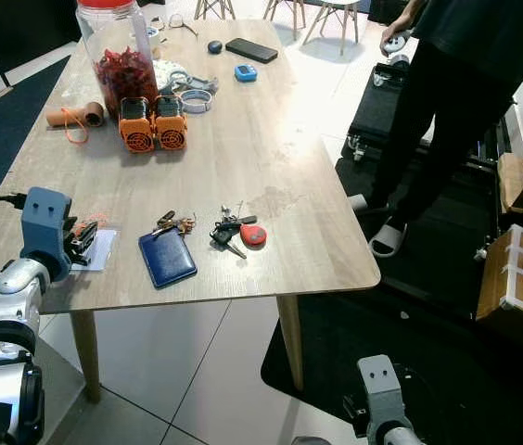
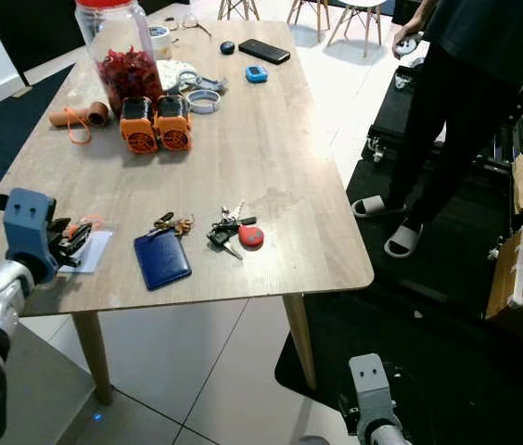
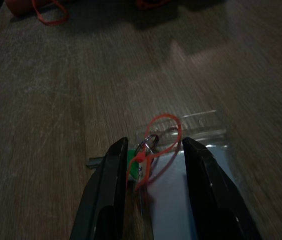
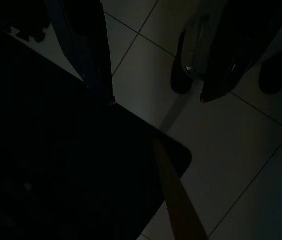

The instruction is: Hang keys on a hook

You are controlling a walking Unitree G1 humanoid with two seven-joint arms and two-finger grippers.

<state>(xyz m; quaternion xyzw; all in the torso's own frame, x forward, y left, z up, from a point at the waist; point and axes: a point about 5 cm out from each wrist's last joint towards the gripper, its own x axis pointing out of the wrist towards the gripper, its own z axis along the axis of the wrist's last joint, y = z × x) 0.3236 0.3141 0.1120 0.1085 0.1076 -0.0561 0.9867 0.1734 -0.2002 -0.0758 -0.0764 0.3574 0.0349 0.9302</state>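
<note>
The worktop [image 1: 271, 120] is a long slab of pale wood-grain laminate with rounded corners, standing on slim wooden legs over glossy white floor tiles.

The left claw [image 3: 153, 155] rests at the near left edge, its two smooth black fingers [image 3: 112, 170] apart on either side of a small metal key ring [image 3: 148, 143] with a thin orange loop [image 3: 163, 131] threaded through it. This lies on a clear plastic sleeve [image 3: 201, 131] over white paper; a scrap of green shows beside the ring. Whether the fingers press it I cannot tell.

Further along the front edge lie a flat navy leather wallet [image 1: 167, 258], a brassy bunch of keys [image 1: 174, 222] just beyond it, and a second bunch with a black fob and a round red tag [image 1: 253, 235].

At the far end stand a clear plastic jar [image 1: 118, 51] with a red lid and dark red contents, two orange ribbed batteries [image 1: 152, 122] touching side by side, a cardboard tube [image 1: 74, 116], tape rings [image 1: 196, 100], a black phone [image 1: 251, 50] and a small blue gadget [image 1: 246, 72]. No writing is legible.

A person in black clothes and sandals [image 1: 447, 102] stands by the worktop's right side on a dark mat; cardboard boxes [image 1: 521, 181] sit beyond.

The right claw [image 4: 216, 75] hangs low over the tiles, in deep shade; its spread cannot be told.
</note>
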